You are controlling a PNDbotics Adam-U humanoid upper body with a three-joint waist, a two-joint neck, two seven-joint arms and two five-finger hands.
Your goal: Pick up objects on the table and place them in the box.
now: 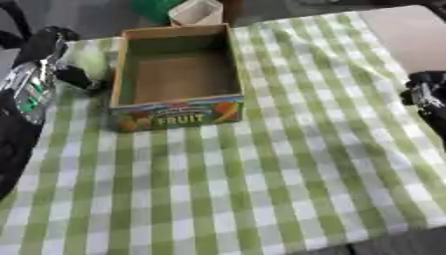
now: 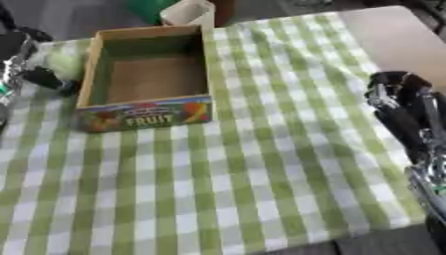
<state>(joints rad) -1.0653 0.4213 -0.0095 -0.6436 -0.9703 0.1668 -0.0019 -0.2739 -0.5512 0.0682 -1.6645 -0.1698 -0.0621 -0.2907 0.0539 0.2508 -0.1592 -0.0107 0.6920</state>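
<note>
box (image 1: 177, 115) front panel with the word "fruit", smaller lettering above it unreadable

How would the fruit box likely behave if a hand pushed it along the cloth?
The box looks empty, so it is probably light and would slide easily. It is low with a wide flat base, so tipping seems unlikely. The checked cloth lies loose over the table and might bunch up ahead of it.
</note>
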